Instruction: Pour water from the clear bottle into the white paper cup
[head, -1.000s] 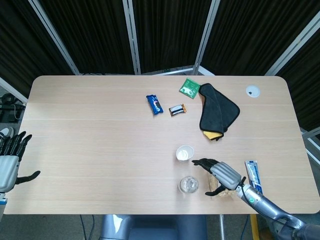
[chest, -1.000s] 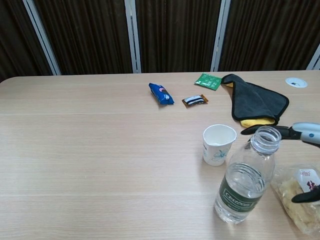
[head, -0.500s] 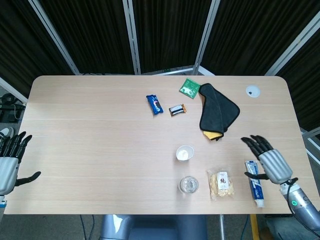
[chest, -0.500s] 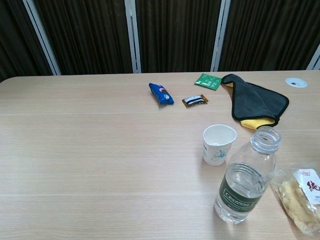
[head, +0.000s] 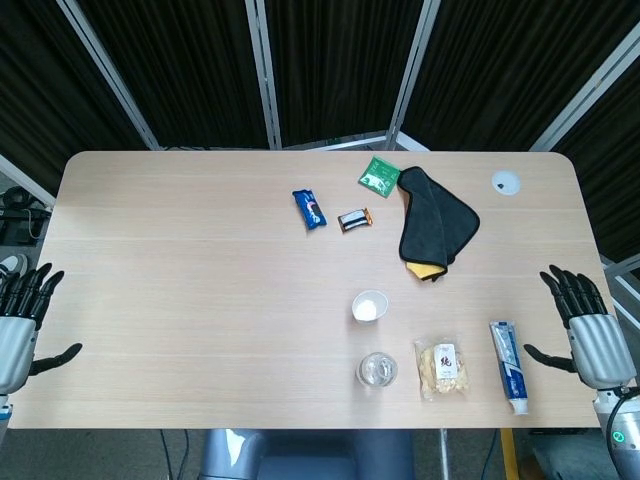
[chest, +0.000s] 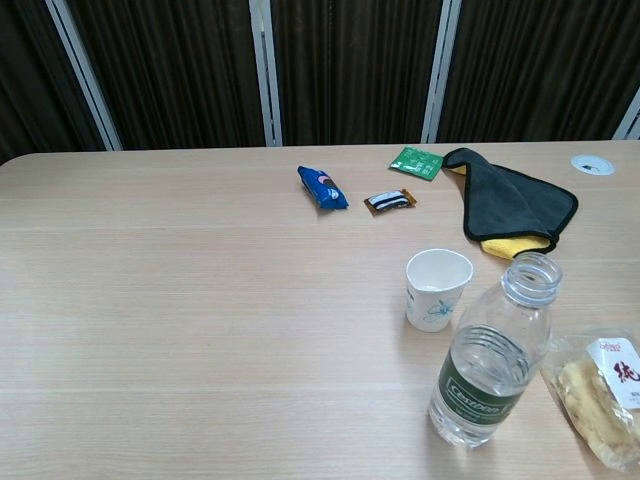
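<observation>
In the head view, the clear bottle (head: 377, 370) was seen from above at the lower centre of the frame, standing upright and uncapped on the table (head: 200, 280), with the white paper cup (head: 369, 306) just above it, upright and apart from it. A snack bag (head: 441, 368) and a toothpaste tube (head: 508, 365) were seen to the bottle's right. The left hand (head: 18, 322) was seen at the lower left edge and the right hand (head: 587, 322) at the lower right edge, both at least partly over the table's ends, fingers spread and nothing held. In the chest view, the bottle (chest: 492, 361) was shown at the lower right, partly filled, bearing a green label, its mouth open. The cup (chest: 437, 288) was placed just to its upper left, marked with a faint blue print. Neither hand was shown there.
</observation>
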